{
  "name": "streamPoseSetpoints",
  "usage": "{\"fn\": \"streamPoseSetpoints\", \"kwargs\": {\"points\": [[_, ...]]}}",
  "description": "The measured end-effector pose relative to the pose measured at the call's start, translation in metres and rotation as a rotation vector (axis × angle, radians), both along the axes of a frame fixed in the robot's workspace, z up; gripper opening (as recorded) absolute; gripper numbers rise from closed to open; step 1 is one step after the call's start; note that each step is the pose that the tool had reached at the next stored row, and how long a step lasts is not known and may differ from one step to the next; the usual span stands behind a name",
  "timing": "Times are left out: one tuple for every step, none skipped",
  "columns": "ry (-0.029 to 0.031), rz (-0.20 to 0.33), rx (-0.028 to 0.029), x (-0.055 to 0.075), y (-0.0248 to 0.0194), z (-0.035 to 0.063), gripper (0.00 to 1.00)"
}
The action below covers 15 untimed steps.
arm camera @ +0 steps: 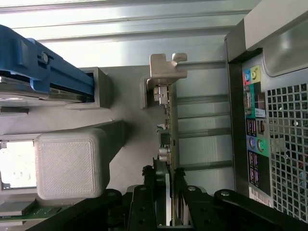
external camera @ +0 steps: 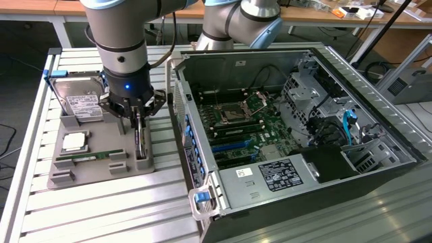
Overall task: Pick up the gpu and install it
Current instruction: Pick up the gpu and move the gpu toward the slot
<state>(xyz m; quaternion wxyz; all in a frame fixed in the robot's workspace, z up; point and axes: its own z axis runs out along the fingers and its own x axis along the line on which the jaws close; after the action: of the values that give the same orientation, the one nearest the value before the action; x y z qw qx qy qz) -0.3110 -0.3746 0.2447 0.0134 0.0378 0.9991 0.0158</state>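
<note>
my gripper (external camera: 138, 117) hangs straight down over the grey parts tray (external camera: 94, 174) at the exterior view's left, on the slatted metal table (external camera: 101, 215). the gpu (external camera: 139, 140) stands on its long edge in the slot of the tray nearest the computer case (external camera: 243, 63), and i am right on its upper edge. in the wrist view my fingers (arm camera: 144, 202) sit one on each face of the gpu (arm camera: 171, 120). they are drawn in close, pinching the thin board between them, and my gripper (arm camera: 168, 173) is centred on it. the card is upright and its lower edge is down in the tray (arm camera: 130, 96).

the hard drive (external camera: 81, 101) with its white label and blue frame leans in the tray's far corner, well apart from my fingers; its blue frame (arm camera: 43, 67) shows in the wrist view. the green ram stick (external camera: 88, 158) stands on edge along the tray's near part, and a square chip (external camera: 73, 142) sits between it and the drive.

the case lies open on its side just beside the tray, its motherboard (external camera: 243, 121) facing up. its rear ports (arm camera: 255, 139) run close alongside the gpu in the wrist view.
</note>
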Motion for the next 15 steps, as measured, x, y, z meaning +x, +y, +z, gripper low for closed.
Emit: {"fn": "streamPoseSetpoints", "kwargs": {"points": [[0.0001, 0.000, 0.0000, 0.0000, 0.0001, 0.0006, 0.27], [0.0002, 0.000, 0.0000, -0.0001, 0.0001, 0.0012, 0.27], [0.0001, 0.000, 0.0000, -0.0001, 0.0001, 0.0015, 0.27], [0.0000, 0.000, 0.0001, -0.0001, 0.0001, 0.0018, 0.27], [0.0002, 0.000, -0.0001, -0.0001, 0.0001, 0.0021, 0.27], [0.0002, 0.000, -0.0001, -0.0001, 0.0001, 0.0025, 0.27], [0.0002, 0.000, -0.0001, -0.0001, 0.0001, 0.0028, 0.27], [0.0001, 0.000, 0.0000, -0.0001, 0.0001, 0.0029, 0.27], [0.0002, 0.000, -0.0001, -0.0001, 0.0002, 0.0035, 0.27], [0.0003, 0.000, -0.0001, -0.0001, 0.0003, 0.0037, 0.27], [0.0003, 0.000, -0.0001, -0.0001, 0.0003, 0.0037, 0.27], [0.0003, 0.000, -0.0001, -0.0001, 0.0003, 0.0038, 0.27], [0.0002, 0.000, -0.0001, -0.0001, 0.0004, 0.0038, 0.27], [0.0002, 0.000, 0.0000, -0.0001, 0.0004, 0.0040, 0.27], [0.0003, 0.000, -0.0001, -0.0001, 0.0004, 0.0044, 0.27]]}}
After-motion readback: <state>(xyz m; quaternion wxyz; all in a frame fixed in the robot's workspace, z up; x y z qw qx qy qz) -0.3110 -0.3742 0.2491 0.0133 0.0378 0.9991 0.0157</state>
